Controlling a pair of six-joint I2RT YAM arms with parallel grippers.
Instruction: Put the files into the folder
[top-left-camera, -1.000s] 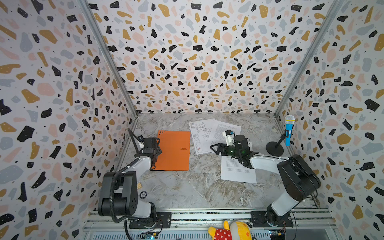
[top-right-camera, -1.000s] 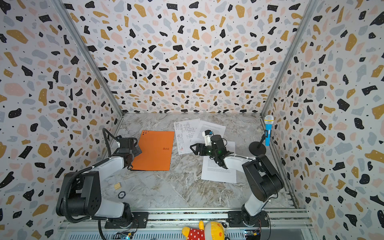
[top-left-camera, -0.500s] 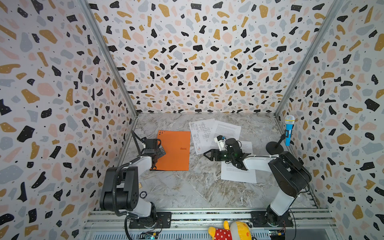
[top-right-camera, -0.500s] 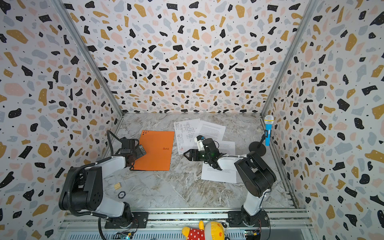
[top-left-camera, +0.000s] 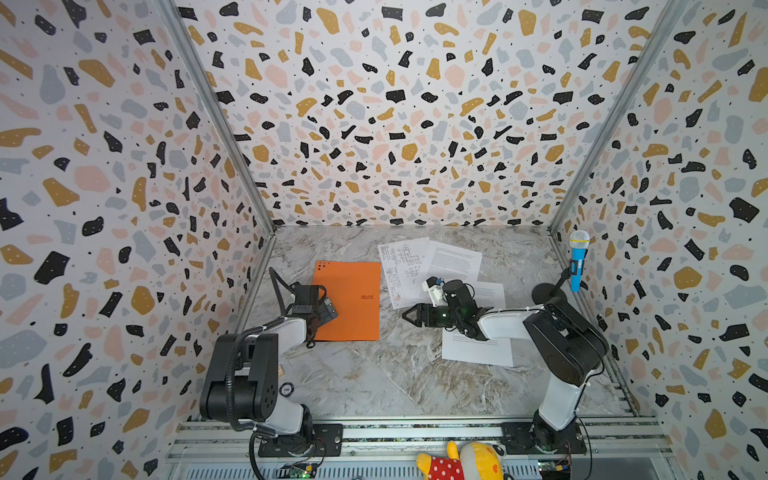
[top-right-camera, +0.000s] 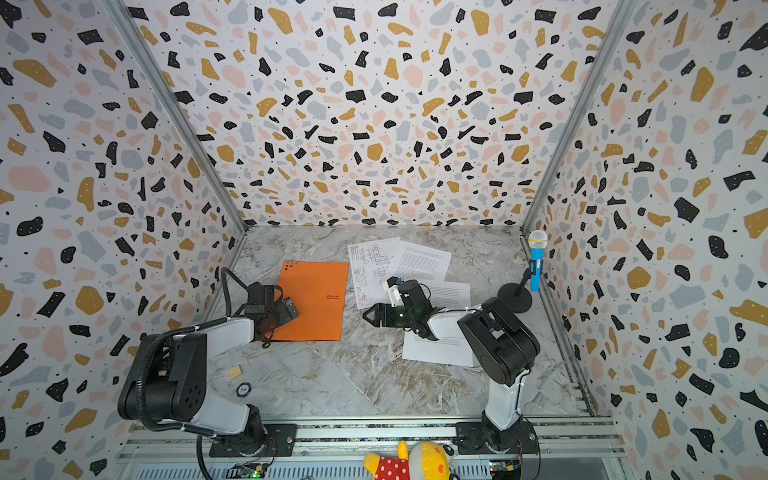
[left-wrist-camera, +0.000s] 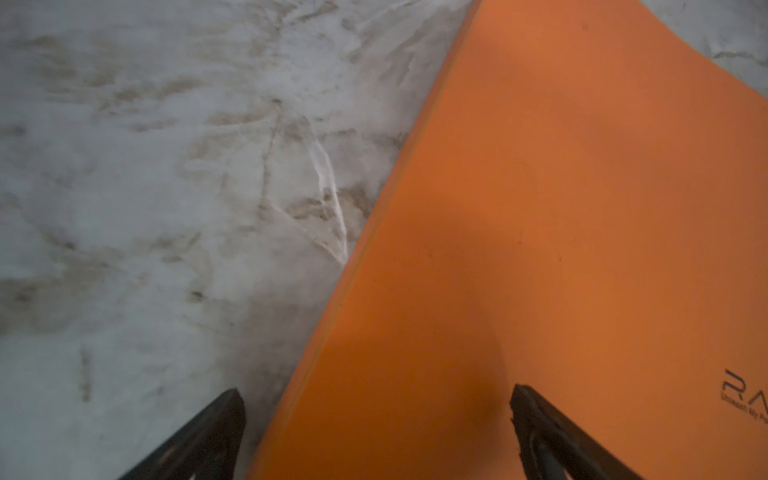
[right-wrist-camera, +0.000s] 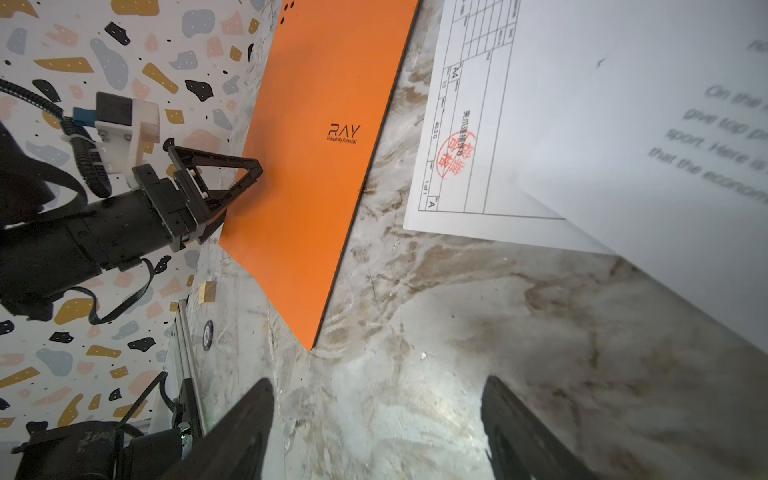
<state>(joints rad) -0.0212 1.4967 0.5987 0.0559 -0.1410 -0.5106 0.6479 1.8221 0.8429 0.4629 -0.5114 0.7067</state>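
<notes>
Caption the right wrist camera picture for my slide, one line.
Open right gripper over the marble table, facing the closed orange folder, with the open left gripper at its far edge.

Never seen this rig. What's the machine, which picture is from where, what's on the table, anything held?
Two robot arms are mounted at the near edge of the table, each ending in a two-fingered hand. Two pictures come from one overhead stereo camera and show the whole scene; the other two look out from each arm's wrist, past its fingers. On the table lie a closed orange folder, three white sheets (one drawing, two text) and a toy microphone on a stand. The left hand is open over the folder's edge; the right hand is open over bare table between folder and sheets. Neither holds anything.
</notes>
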